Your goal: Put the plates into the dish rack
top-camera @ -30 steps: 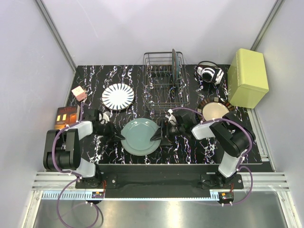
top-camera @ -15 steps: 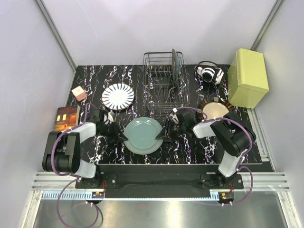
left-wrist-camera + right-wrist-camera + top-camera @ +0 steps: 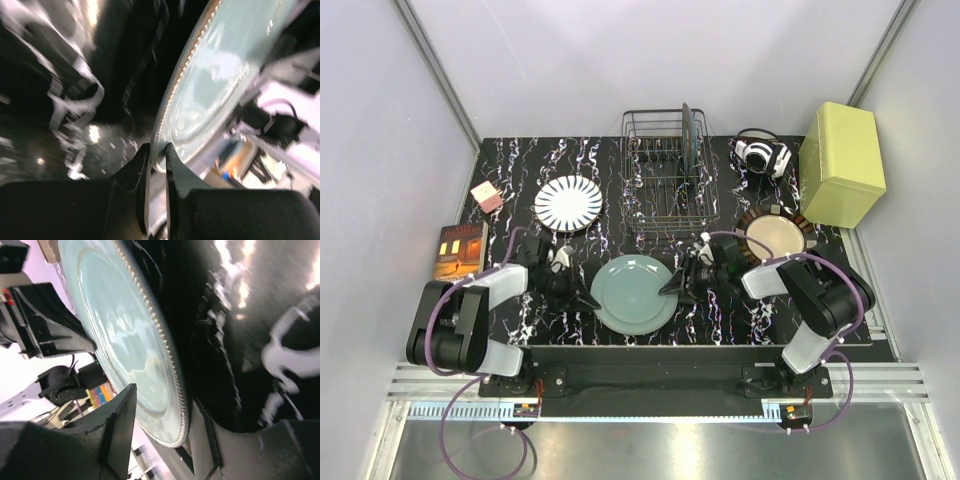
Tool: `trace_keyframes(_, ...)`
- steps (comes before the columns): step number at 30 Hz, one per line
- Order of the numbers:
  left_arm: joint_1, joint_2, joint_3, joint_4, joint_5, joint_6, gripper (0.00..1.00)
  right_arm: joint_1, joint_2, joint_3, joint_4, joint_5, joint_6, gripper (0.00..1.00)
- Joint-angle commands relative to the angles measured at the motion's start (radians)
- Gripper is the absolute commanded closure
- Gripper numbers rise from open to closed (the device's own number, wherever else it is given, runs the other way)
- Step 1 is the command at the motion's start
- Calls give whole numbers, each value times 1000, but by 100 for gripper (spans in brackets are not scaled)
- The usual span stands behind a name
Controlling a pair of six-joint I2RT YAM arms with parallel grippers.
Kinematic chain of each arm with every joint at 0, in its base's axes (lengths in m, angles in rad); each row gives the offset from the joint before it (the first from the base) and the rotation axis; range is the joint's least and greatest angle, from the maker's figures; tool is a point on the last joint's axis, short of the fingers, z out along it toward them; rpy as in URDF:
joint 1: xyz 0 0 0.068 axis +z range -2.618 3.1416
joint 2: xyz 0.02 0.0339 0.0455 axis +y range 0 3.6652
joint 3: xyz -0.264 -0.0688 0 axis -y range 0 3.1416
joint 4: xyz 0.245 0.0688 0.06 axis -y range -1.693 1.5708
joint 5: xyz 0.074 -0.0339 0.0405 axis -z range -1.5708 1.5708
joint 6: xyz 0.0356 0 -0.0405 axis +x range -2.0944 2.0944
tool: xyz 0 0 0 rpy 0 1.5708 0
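Black marbled tabletop [image 3: 520, 165] bears the dish rack [image 3: 655, 113] between lilac walls [image 3: 380, 150].

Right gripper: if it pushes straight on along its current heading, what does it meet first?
The teal plate: its rim sits between the jaws of the right gripper, so pushing on would likely slide them further over it. Beyond, on the opposite rim, is the left gripper.

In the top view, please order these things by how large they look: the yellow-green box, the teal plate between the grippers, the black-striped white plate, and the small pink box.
1. yellow-green box, but it stands tall, nearer the camera, so its lead is unsure
2. teal plate
3. striped plate
4. pink box, clearly the smallest
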Motion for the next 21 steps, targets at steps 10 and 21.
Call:
trace_keyframes(10, -35, 42, -54, -33, 226, 15, 100, -50, -90, -21, 212, -79, 43, 71)
trace_keyframes(21, -34, 246, 90, -50, 369, 140, 100, -47, -92, -36, 132, -204, -222, 67)
